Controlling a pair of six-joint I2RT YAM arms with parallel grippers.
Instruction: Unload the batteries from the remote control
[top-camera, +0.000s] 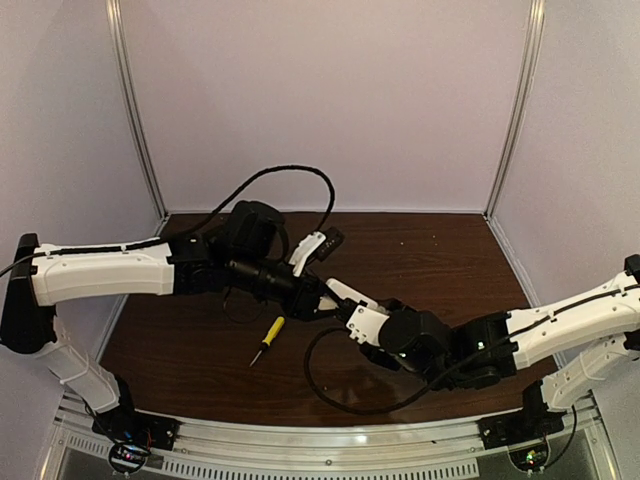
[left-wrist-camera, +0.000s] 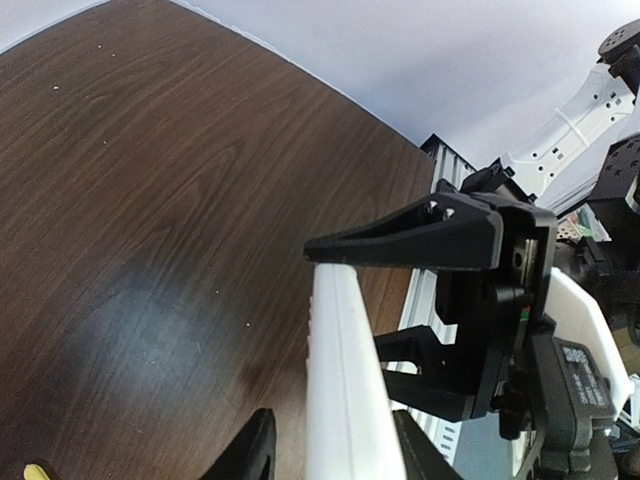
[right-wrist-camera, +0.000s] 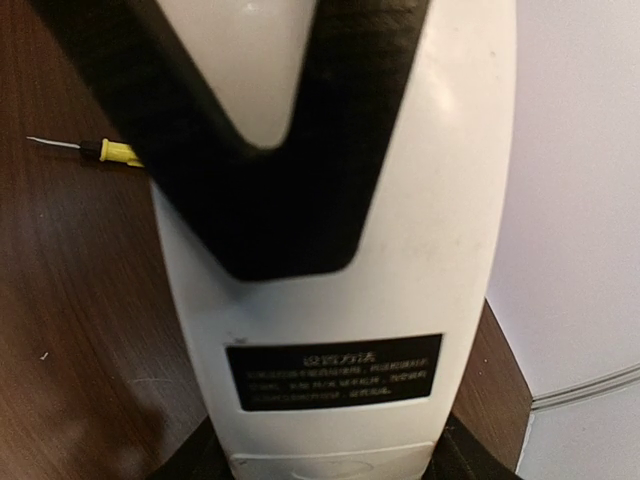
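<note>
The white remote control (top-camera: 343, 293) hangs in the air over the table, held between both arms. My left gripper (left-wrist-camera: 340, 455) is shut on one end of it; the remote (left-wrist-camera: 340, 370) shows edge-on there, its buttons facing left. My right gripper (right-wrist-camera: 330, 462) is shut on the other end, and in that view the remote's plain back (right-wrist-camera: 400, 250) with a black printed label faces the camera. One black left finger (right-wrist-camera: 260, 190) lies across that back. In the left wrist view the right gripper's fingers (left-wrist-camera: 420, 238) clamp the far end. The batteries are hidden.
A yellow-handled screwdriver (top-camera: 268, 337) lies on the dark wooden table (top-camera: 430, 250), left of centre and below the left arm; its tip also shows as a screwdriver (right-wrist-camera: 110, 151) behind the remote. A black cable hangs in a loop from the right arm above the table.
</note>
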